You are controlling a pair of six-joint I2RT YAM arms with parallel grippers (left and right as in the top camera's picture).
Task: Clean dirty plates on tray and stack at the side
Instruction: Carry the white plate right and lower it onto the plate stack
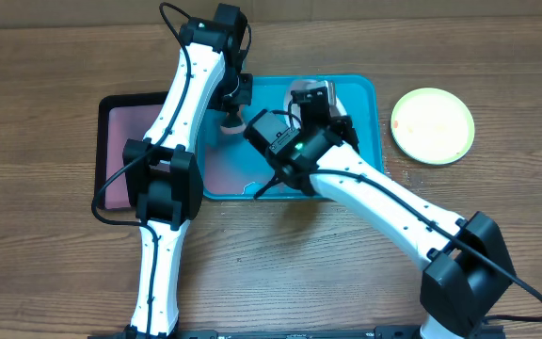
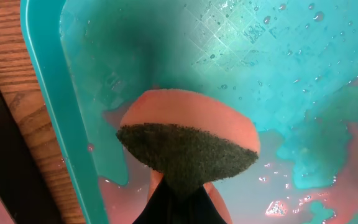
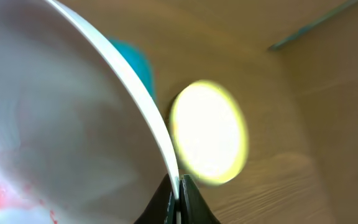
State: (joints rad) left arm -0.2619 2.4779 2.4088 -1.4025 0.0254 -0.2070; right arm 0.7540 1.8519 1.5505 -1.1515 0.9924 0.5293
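Clamping down, my right gripper has its jaws pressed together on the rim of the white bowl, which is smeared red and tilted over the teal tray. My left gripper pinches an orange sponge with a dark scrub face above the tray's wet, pink-streaked floor. The yellow-green plate sits on the table, to the tray's right.

No writing, label or number can be read anywhere

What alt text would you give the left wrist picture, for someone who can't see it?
The left hand pinches an orange sponge with a dark scouring face over the teal tray, whose wet floor shows pinkish smears.
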